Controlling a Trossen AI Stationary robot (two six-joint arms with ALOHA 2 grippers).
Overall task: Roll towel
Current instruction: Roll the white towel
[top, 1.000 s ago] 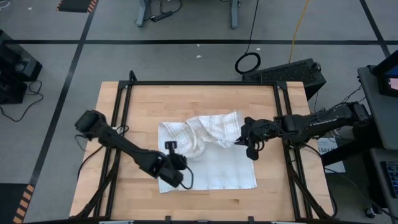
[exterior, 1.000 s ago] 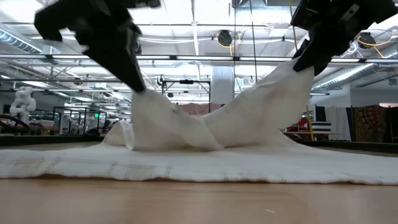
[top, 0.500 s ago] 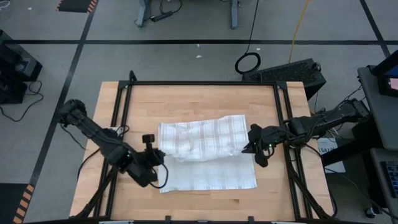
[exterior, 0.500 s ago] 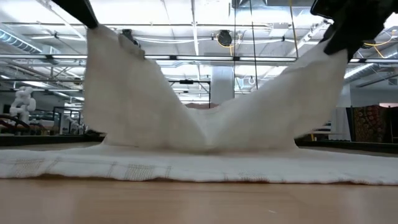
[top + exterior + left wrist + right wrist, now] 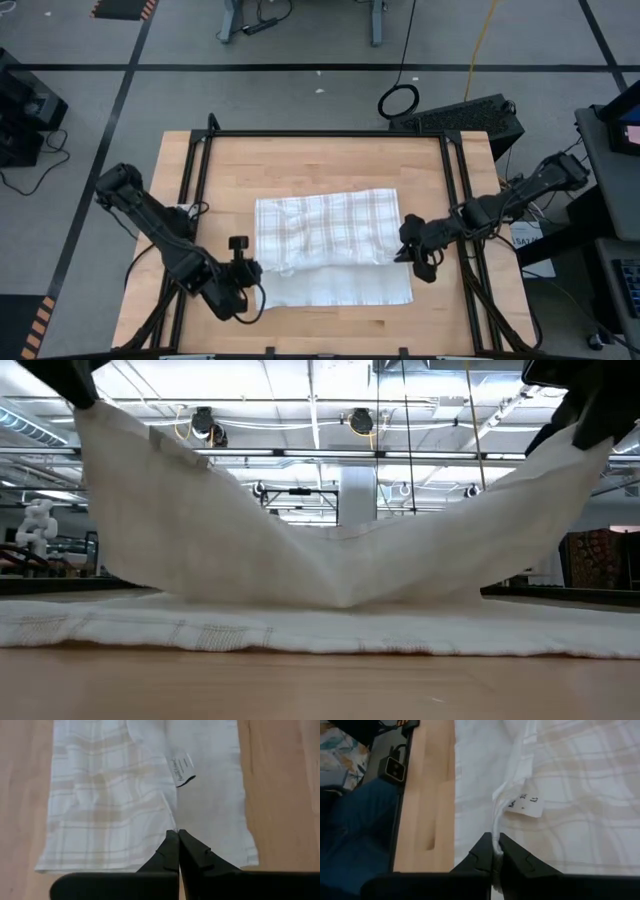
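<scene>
The white plaid towel point(image 5: 330, 245) lies in the middle of the table, folded over. Its lower layer point(image 5: 320, 630) rests flat on the wood. Its upper layer point(image 5: 330, 560) is held up at both ends and sags in the middle. My left gripper point(image 5: 246, 272) is shut on the upper layer's left corner, above the towel's left side. My right gripper point(image 5: 408, 250) is shut on the upper layer's right corner, above the towel's right side. Small white tags show in the left wrist view point(image 5: 181, 769) and the right wrist view point(image 5: 525, 805). My left gripper pinches the upper layer's left corner point(image 5: 172, 826) between its two shut fingers, coming from above. That corner is lifted clear point(image 5: 95, 415), and the cloth slopes down from it to the towel's middle. My right gripper pinches the upper layer's bunched right corner point(image 5: 496, 834) between its two shut fingers, from above. That corner is lifted clear point(image 5: 580, 455), and the cloth runs down from it to the towel's middle, fairly taut.
A black metal frame point(image 5: 320, 134) runs round the wooden table top. Bare wood point(image 5: 320, 165) lies beyond the towel toward the far edge, and a narrow strip lies at the near edge. A power box point(image 5: 470, 115) stands on the floor past the far right corner.
The left gripper has risen and both have drawn apart, the left toward the table's left edge, the right toward the right and near edges. The upper layer, bunched in a heap a second ago, is now spread wide over the lower layer and hangs between the two held corners.
</scene>
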